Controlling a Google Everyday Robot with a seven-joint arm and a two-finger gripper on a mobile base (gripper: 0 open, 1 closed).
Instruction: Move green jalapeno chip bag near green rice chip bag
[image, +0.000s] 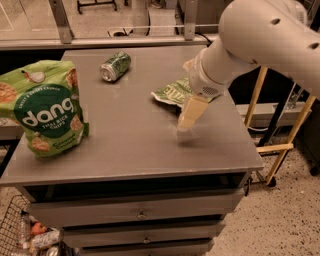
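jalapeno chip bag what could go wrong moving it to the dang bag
The end effector sits low over the table in front of the green jalapeno chip bag, not on it; the flat, wrinkled bag may slip a grasp. The soda can lies on its side near the path and could roll. The green rice chip bag stands at the table's edge; a bump might topple it.

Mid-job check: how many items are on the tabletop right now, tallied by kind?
Chip bags: 2, the rice chip bag and the jalapeno chip bag
Soda can: 1
Total: 3
The gripper is low over the table, right beside the jalapeno chip bag.
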